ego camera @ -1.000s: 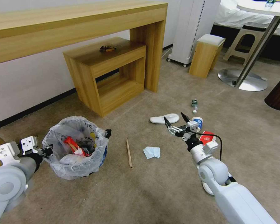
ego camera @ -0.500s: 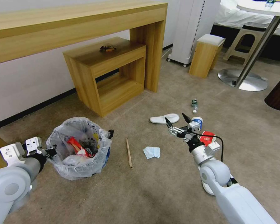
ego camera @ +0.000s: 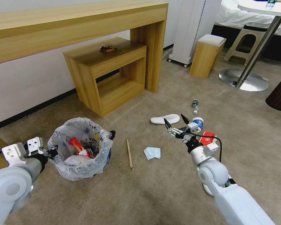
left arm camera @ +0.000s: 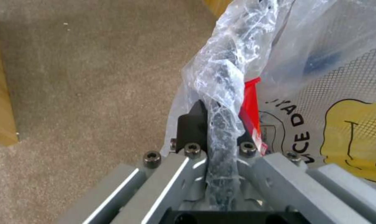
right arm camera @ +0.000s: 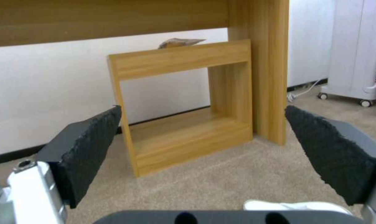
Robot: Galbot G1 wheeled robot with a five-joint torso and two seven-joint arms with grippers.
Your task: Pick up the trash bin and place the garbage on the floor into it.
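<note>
While the left gripper [left arm camera: 215, 137] pinches the bag-covered rim of the trash bin [ego camera: 81, 149] near left (light, slippery liner), the right gripper [ego camera: 177, 122] hangs wide open, empty, near the slipper [ego camera: 165, 119].

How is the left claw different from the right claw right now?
The left claw is shut on the rim of the small round trash bin lined with crinkled translucent plastic; the right claw is open and holds nothing. The left sits at the bin's side; the right hangs short of the white slipper. Both are well above the beige carpet.
</note>
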